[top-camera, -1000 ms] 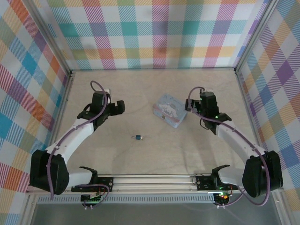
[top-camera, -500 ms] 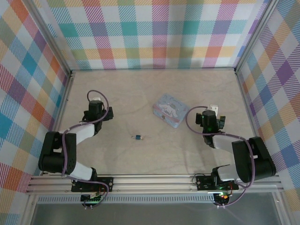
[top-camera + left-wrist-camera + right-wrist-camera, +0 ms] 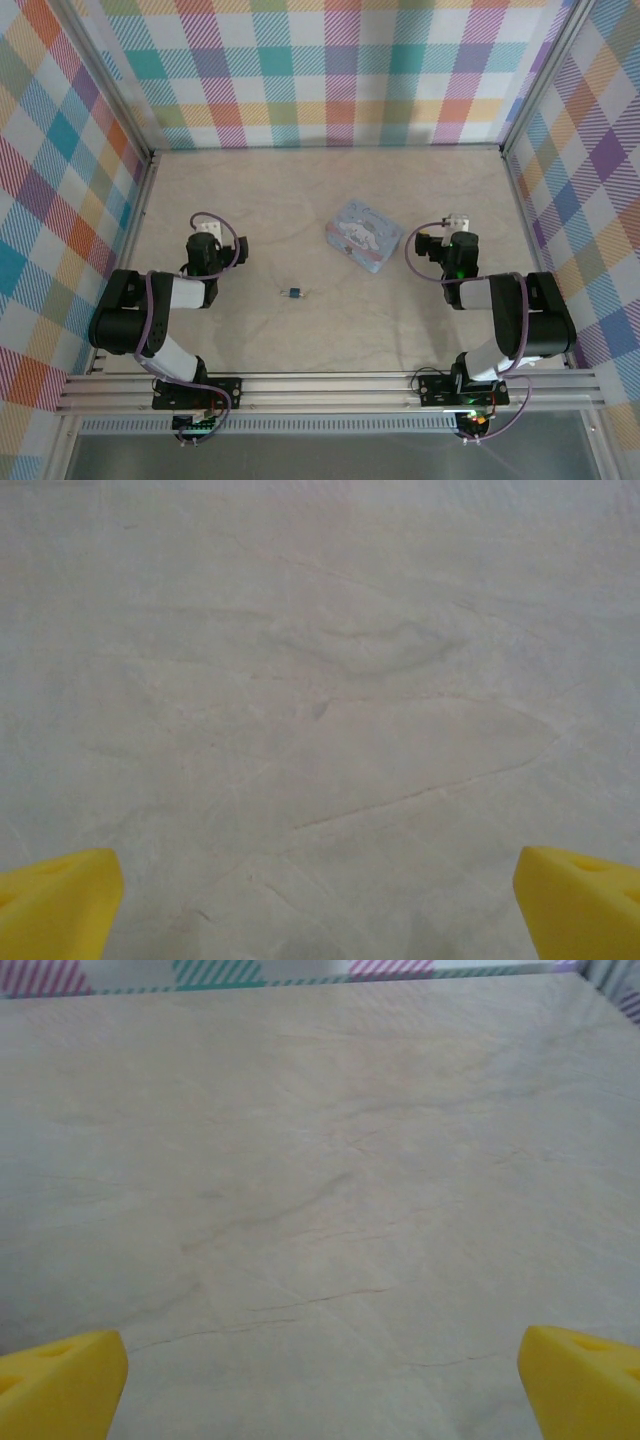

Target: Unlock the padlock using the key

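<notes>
Padlock [image 3: 293,292] is being shown lying on the pale table [image 3: 300,190], near its middle and somewhat toward the near rail [image 3: 330,385], with bare surface all round it and well apart from the checked walls [image 3: 330,70]. The key cannot be told apart from it at this size. A pale blue tin [image 3: 361,234] is lying beyond the padlock and to its right, apart from it and turned askew to the table's edges. The arms are being held folded back, one near the left wall and one toward the right wall, with the padlock and the tin in the open stretch between them. The left gripper [image 3: 320,915] is being held wide, its yellow fingertips [image 3: 55,905] at the bottom corners with bare table between them. The right gripper [image 3: 320,1390] is likewise being held wide over bare table, its fingertips [image 3: 60,1385] far apart, the far wall's foot showing along the top
</notes>
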Robot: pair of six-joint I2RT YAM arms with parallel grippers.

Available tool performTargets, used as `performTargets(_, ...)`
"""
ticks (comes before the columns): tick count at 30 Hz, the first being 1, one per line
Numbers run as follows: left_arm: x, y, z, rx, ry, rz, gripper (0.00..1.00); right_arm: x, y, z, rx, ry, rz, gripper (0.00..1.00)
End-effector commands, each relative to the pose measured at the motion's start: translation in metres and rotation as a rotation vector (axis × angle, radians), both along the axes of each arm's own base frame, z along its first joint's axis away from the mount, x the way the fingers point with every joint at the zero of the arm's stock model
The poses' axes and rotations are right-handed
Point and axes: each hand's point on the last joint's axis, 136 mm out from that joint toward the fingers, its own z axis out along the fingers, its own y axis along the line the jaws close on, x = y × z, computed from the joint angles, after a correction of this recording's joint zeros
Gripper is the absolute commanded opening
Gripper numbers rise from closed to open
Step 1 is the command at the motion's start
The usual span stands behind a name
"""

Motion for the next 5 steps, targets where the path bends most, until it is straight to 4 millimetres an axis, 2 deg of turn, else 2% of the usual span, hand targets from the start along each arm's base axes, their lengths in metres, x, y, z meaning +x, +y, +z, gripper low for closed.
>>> performTargets(1, 0.0079, -0.0013, 0.0156, 0.003, -0.063, -0.017, 1.00, 0.0118, 0.0056, 0.0124, 0.053, -0.031, 0.069, 1.00)
performTargets(5, 0.0072, -0.0015, 0.0156, 0.003, -0.064, -0.018, 1.00, 0.0104, 0.0056, 0.0135, 0.050, -0.040, 0.070, 1.00)
